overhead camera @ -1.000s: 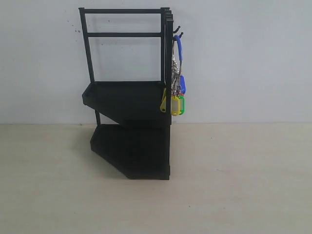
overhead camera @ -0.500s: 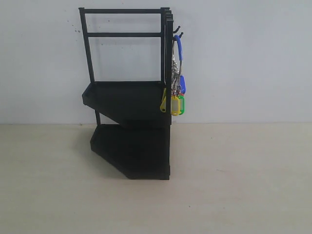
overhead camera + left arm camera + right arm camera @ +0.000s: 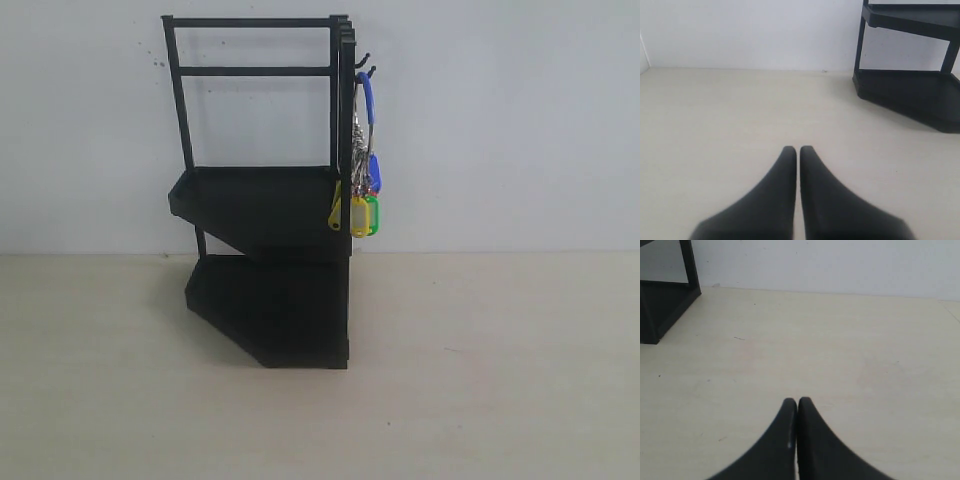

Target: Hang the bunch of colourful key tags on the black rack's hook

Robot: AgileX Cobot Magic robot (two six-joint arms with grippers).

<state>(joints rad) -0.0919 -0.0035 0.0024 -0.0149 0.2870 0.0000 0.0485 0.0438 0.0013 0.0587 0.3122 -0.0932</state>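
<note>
The colourful key tag bunch (image 3: 362,195) hangs by its blue loop (image 3: 367,97) from a hook (image 3: 369,71) on the right post of the black rack (image 3: 265,190) in the exterior view. Yellow, green and blue tags dangle beside the upper shelf. Neither arm shows in the exterior view. My left gripper (image 3: 798,149) is shut and empty over bare table, with the rack's lower shelf (image 3: 910,95) well off from it. My right gripper (image 3: 797,401) is also shut and empty, with a corner of the rack (image 3: 665,295) some way from it.
The pale wooden table (image 3: 480,380) spreads out around the rack, and a white wall (image 3: 500,120) stands behind it. Nothing else lies on the table.
</note>
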